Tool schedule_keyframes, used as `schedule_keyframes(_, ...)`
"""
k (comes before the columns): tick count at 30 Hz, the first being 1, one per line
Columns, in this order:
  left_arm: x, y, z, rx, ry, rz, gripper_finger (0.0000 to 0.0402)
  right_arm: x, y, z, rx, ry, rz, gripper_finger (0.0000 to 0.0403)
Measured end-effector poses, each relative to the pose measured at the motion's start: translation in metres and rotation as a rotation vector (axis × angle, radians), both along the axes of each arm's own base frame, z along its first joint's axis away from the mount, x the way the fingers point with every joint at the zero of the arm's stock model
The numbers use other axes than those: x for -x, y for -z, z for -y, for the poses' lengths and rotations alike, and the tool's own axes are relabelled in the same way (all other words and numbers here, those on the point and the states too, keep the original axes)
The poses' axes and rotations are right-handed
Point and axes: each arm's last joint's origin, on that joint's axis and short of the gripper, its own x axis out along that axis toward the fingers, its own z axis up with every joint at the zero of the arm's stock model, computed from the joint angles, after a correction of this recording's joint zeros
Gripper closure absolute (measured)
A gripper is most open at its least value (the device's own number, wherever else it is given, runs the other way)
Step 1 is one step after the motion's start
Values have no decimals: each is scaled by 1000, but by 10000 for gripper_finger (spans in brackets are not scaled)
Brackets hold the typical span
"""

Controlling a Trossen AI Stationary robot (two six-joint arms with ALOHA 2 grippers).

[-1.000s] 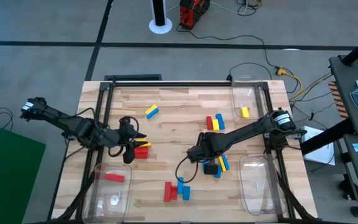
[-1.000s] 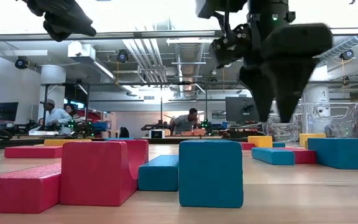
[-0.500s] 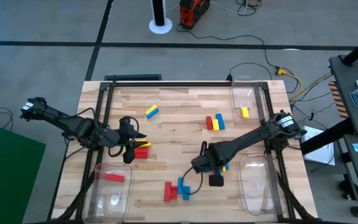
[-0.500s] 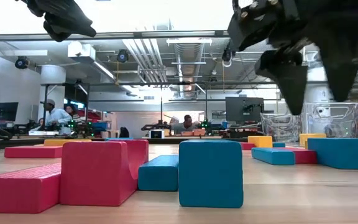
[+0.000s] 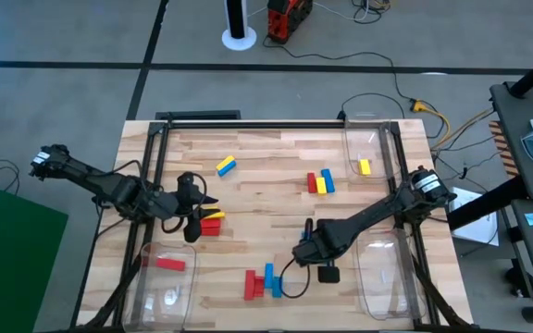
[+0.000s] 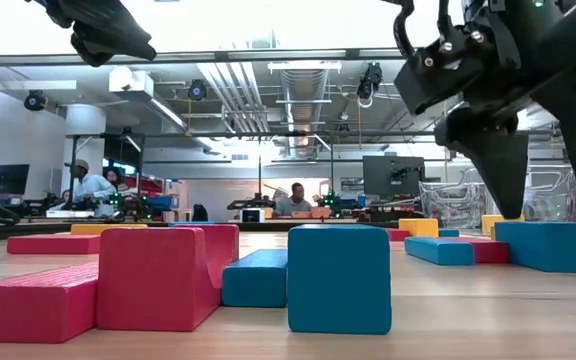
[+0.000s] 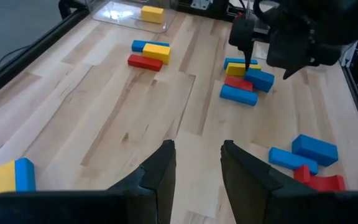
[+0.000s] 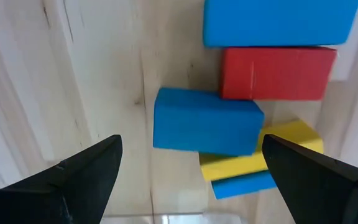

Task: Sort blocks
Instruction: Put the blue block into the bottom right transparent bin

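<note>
Wooden slat surface carries the blocks in scattered groups, clear bins at its corners. Blue block sits directly under the right end effector, lying partly over a yellow block with another blue one beneath, a red block touching beside it and a larger blue block beyond that. In the high view this pile is mostly covered by the right arm near the surface's right-centre. Right end effector fingers are spread wide, nothing between them, straddling the blue block from above.

Other blocks: red and blue cluster at the near edge, red-yellow-blue trio mid-surface, yellow-blue pair further left, one yellow in the far right bin, one red in the near left bin. Left end effector waits over red and yellow blocks at the left side, fingers narrowly parted and empty in its wrist view.

Step looks like picking the top blue block. Best done by centring the fingers across its short sides, descending straight, and closing without dragging the yellow underneath; lift vertically so the red neighbour stays put.

Hard to tell: how far above the block the fingers hang, exact stacking in the pile, and whether the near right bin holds anything.
</note>
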Motion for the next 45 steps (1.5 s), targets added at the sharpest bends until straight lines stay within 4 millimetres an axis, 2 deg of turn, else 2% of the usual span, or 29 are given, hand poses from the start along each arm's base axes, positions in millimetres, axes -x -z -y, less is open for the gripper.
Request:
schedule_keyframes(9, -2, 2, 1, -5, -4, -9, 295, -2, 6, 0, -6, 3, 43, 23)
schedule_keyframes(17, -9, 8, 4, -20, -8, -40, 295, 2, 26, 1, 7, 12, 17, 23)
schedule_keyframes(23, -15, 13, 6, -23, -8, -52, 295, 4, 32, 2, 9, 13, 18, 26)
schedule_keyframes(26, -17, 14, 7, -22, -9, -55, 295, 4, 32, 2, 11, 12, 19, 46)
schedule_keyframes(32, -19, 16, 8, -22, -9, -61, 295, 4, 32, 2, 6, 7, 18, 124)
schedule_keyframes(38, -19, 15, 8, -19, -7, -58, 295, 5, 23, 2, -28, 12, 41, 126)
schedule_keyframes(41, -20, 14, 8, -10, -1, -49, 295, 7, 9, 2, -62, 41, 65, 126)
schedule_keyframes(45, -20, 14, 8, -6, -1, -39, 295, 8, -21, 3, -103, 93, 143, 126)
